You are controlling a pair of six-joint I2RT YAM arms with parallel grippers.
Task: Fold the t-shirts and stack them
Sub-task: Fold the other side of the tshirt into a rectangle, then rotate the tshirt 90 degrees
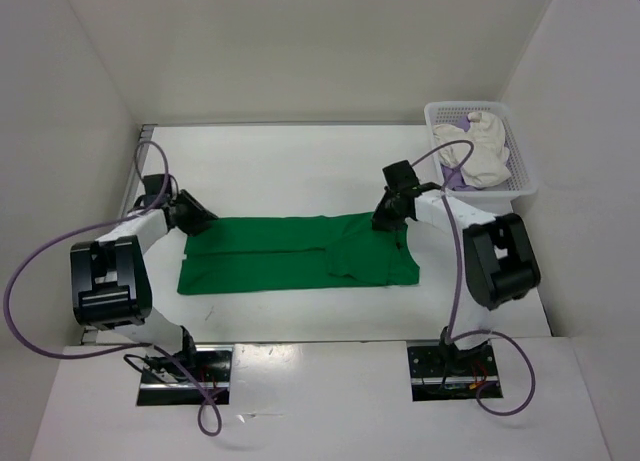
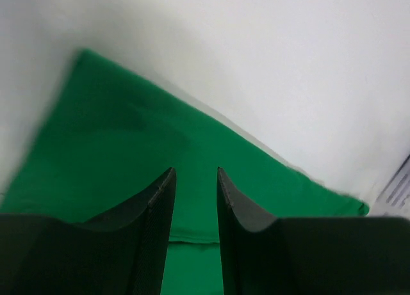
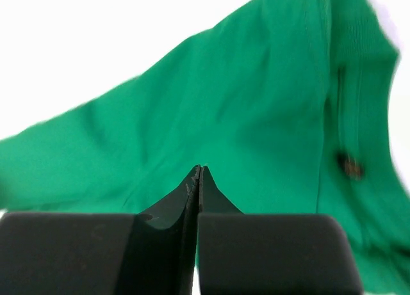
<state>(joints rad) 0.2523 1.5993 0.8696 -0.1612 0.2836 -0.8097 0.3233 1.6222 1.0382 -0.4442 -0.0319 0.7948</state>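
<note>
The bright green t-shirt [image 1: 290,256] lies flat on the white table as a long strip, its right end doubled over. My left gripper [image 1: 196,217] is open at the shirt's far left corner; in the left wrist view it [image 2: 195,171] hovers over green cloth [image 2: 122,141] with nothing between the jaws. My right gripper [image 1: 386,219] is at the shirt's far right edge; in the right wrist view it [image 3: 200,167] is shut above the green cloth [image 3: 256,96], with no cloth seen pinched. The white/cream t-shirt [image 1: 486,147] and lavender t-shirt [image 1: 455,174] lie bunched in the basket.
A white perforated basket [image 1: 525,171] stands at the table's far right corner. White walls enclose the table on the left, back and right. Purple cables loop from both arms. Bare table [image 1: 290,166] lies behind the green shirt.
</note>
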